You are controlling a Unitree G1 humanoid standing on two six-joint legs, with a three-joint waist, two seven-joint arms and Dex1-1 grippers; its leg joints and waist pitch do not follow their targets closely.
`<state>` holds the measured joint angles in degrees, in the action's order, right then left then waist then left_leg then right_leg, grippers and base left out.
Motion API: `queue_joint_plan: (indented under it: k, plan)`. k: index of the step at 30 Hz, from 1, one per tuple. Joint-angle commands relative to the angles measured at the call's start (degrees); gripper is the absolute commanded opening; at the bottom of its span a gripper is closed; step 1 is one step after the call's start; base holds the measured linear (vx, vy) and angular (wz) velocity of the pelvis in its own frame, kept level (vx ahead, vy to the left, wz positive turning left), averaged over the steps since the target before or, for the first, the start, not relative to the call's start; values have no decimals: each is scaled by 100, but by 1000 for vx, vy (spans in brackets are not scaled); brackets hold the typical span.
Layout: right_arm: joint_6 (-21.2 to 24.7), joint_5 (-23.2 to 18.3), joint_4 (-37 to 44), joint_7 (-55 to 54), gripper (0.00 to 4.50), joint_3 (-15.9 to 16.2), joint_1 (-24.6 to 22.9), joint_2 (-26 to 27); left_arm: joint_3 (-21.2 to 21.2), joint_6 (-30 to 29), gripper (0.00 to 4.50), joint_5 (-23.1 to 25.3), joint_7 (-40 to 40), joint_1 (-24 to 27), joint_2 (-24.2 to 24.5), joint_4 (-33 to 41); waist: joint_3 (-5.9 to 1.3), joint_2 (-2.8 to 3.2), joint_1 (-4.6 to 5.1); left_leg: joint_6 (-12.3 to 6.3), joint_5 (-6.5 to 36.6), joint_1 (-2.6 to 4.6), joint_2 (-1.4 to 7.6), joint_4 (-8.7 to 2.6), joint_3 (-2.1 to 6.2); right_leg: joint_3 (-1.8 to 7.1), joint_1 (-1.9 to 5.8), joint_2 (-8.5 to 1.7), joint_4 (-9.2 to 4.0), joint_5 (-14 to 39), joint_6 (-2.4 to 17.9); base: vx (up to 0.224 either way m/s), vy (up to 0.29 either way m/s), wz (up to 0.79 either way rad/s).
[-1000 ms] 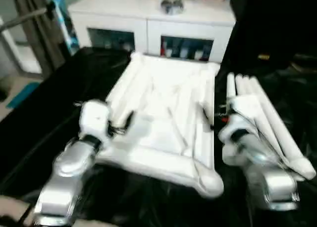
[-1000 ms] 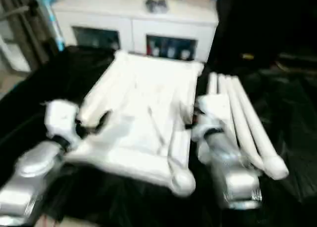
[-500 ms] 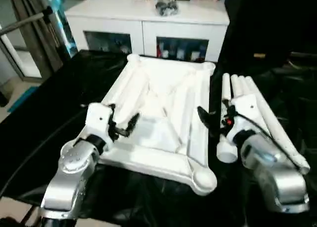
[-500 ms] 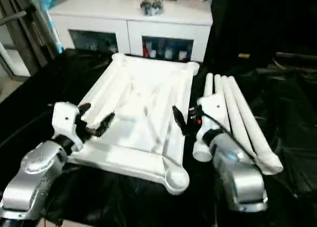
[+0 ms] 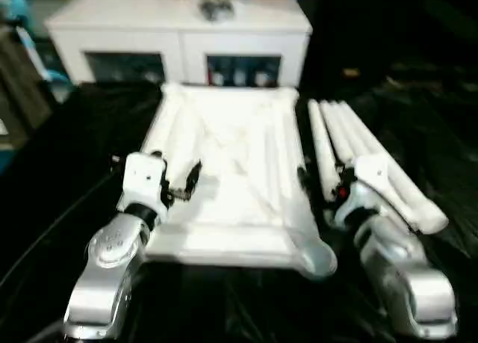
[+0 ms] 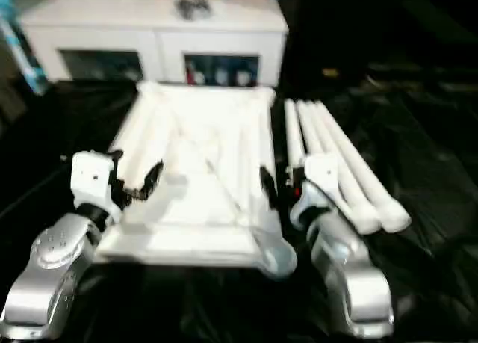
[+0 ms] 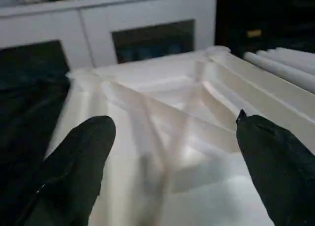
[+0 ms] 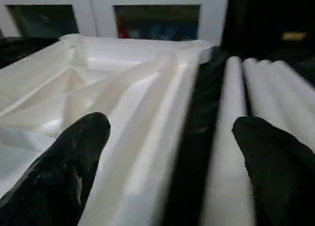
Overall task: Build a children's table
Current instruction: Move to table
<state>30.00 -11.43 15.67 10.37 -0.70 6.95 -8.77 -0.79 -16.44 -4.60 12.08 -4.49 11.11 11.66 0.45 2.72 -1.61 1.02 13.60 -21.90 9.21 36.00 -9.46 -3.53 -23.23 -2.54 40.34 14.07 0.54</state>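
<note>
The white table top (image 5: 224, 171) lies ribbed side up on the black-draped work table, with rounded sockets at its corners. Several white tapered legs (image 5: 351, 145) lie side by side just right of it. My left gripper (image 5: 179, 184) hovers open over the top's left rim, and its wrist view shows the fingers (image 7: 74, 172) spread wide above the ribs (image 7: 172, 113). My right gripper (image 5: 317, 182) is open between the top's right rim and the nearest leg. In its wrist view one finger is over the rim (image 8: 162, 113) and the other over the leg (image 8: 229, 137).
A white glass-door cabinet (image 5: 179, 29) stands behind the work table, with small items on it. Black drape (image 5: 60, 171) covers the table on all sides of the parts. The nearest right corner socket (image 5: 317, 257) lies between my forearms.
The whole picture has shifted as the head camera moved. Both grippers stay open at the two sides of the top, and the top and legs lie where they were.
</note>
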Motion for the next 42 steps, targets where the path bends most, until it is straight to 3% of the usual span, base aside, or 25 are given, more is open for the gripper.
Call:
queue_joint_plan:
  k: [1,2,3,4,5,7,8,9,10,13,14,15,16,17,21,27,28,31,32,33,34,36,38,39,42]
  plan:
    - [-12,26,55,109,450,-15,24,-145,-70,-61,444,47,-42,-1,-56,86,-349,44,140,-1815,-2542,518,977,-547,850,194,-146,-377,-223,152,761,-79,-185,-24]
    - [-28,52,61,162,450,14,43,-191,-77,-78,444,64,-75,3,-69,93,-356,-131,185,-2358,-1984,295,634,-405,690,206,112,-462,-422,-631,1794,-79,-185,-24]
    - [-49,75,52,217,450,32,75,-241,-78,-96,444,89,-117,0,-81,92,-315,-332,83,-2137,-658,-310,-322,386,99,340,535,-612,-1014,-1681,3220,-92,-203,-10]
    - [-70,131,12,321,450,63,146,-344,-80,-116,444,116,-185,-11,-106,88,-255,-341,25,-1192,705,-306,-292,900,2,363,498,-872,-1236,-1192,3468,-99,-187,1]
    - [-106,157,-18,365,450,81,169,-388,-80,-120,444,128,-205,-13,-117,85,-211,-314,63,-822,699,-446,-228,943,57,297,546,-883,-1151,-883,3232,-99,-187,1]
    - [-129,166,-36,384,450,96,181,-418,-78,-124,444,138,-215,-12,-127,86,-120,-179,138,-542,892,-269,-152,659,144,133,435,-763,-1339,576,2115,-95,-158,2]
    - [-139,177,-75,380,450,95,201,-440,-83,-136,444,162,-233,-11,-133,94,-136,32,247,-675,752,11,159,102,246,-168,421,-432,-1450,1376,1072,-95,-141,5]
    - [-132,169,-101,368,450,84,215,-450,-89,-161,444,181,-256,-9,-137,108,-224,177,367,-1283,259,265,1447,-629,1049,-347,248,-167,-519,1136,218,-100,-144,6]
    - [-104,147,-154,334,450,64,241,-435,-93,-201,444,228,-306,-17,-135,126,-261,97,461,-1718,-373,388,1639,-661,1169,-125,-58,-328,139,1122,-38,-80,-144,0]
    - [-82,126,-174,291,450,72,231,-383,-65,-200,444,281,-364,-20,-137,167,-187,12,352,-2551,-1305,270,1145,-517,892,228,-152,-414,68,490,612,-82,-164,-1]
    - [-87,131,-186,279,450,88,226,-366,-7,-194,444,251,-402,-21,-173,185,-181,-136,322,-2409,-835,57,624,-338,566,282,117,-435,-342,-6,1435,-92,-203,-4]
    - [-85,130,-199,276,450,103,221,-343,58,-186,444,197,-433,-31,-209,203,-174,-354,175,-1850,-116,-272,-165,420,18,365,395,-677,-989,203,2315,-120,-195,-7]
    - [-83,130,-207,277,450,113,219,-330,100,-182,444,158,-452,-38,-233,215,-179,-371,59,-1367,175,-218,-160,609,10,446,387,-842,-1130,864,2265,-128,-199,-2]
    - [-94,137,-228,266,450,125,219,-309,135,-193,444,142,-467,-61,-230,234,-93,-419,23,-651,137,-240,-86,451,77,465,421,-843,-1141,1697,1611,-128,-199,-2]
    - [-107,148,-293,204,450,83,241,-258,86,-377,444,118,-378,-65,-135,291,-74,-258,16,104,731,-45,140,-264,183,309,360,-485,-1114,2607,-313,-83,-181,-6]
    - [-299,266,-334,107,450,15,281,-302,142,-398,444,66,-378,-19,-230,333,-92,-149,-49,257,782,12,304,-516,246,232,372,-378,-1030,1640,50,-20,-32,2]
    - [-321,304,-354,81,450,28,302,-320,145,-422,444,65,-373,-23,-227,340,-62,-215,-114,-9,794,-283,182,-630,458,-25,619,-532,-897,1337,268,8,34,21]
    - [-349,362,-412,111,450,93,342,-351,166,-479,444,26,-392,-84,-219,321,-76,-26,22,-465,1553,-242,118,-588,633,-331,798,-681,-1093,1923,700,24,42,39]
    - [-326,357,-410,122,450,101,342,-347,171,-495,444,9,-388,-95,-220,320,4,9,40,-353,2129,-185,128,-602,640,-423,856,-687,-1188,2670,722,43,47,52]
    - [-270,289,-397,106,450,52,340,-294,186,-517,444,-19,-394,-103,-235,324,-12,107,152,-66,2644,321,353,-542,539,-274,582,-532,-1269,2982,695,79,38,52]
    - [-240,229,-391,82,450,-19,339,-259,180,-545,444,-49,-391,-87,-257,341,149,1,224,94,3310,437,410,-579,579,-335,462,-465,-1277,3227,658,88,25,32]
    - [-236,213,-393,79,450,-42,341,-256,170,-547,444,-50,-393,-78,-265,348,130,12,226,332,4047,635,546,-792,649,-210,500,-351,-1105,2509,707,87,27,20]
    - [-242,221,-404,87,450,-33,353,-273,165,-560,444,-50,-389,-71,-276,363,80,3,258,60,3246,505,440,-847,544,-28,718,-427,-1070,1526,1016,121,37,-1]
    - [-245,249,-413,96,450,-12,356,-287,167,-567,444,-47,-383,-69,-280,365,-16,-63,209,-194,1956,151,236,-707,332,83,1085,-523,-1162,1056,1102,138,29,-8]
    - [-256,273,-433,123,450,20,358,-306,174,-589,444,-51,-382,-68,-288,372,-191,-85,78,-715,-40,-172,39,-379,173,154,1425,-524,-1193,506,829,163,23,-2]
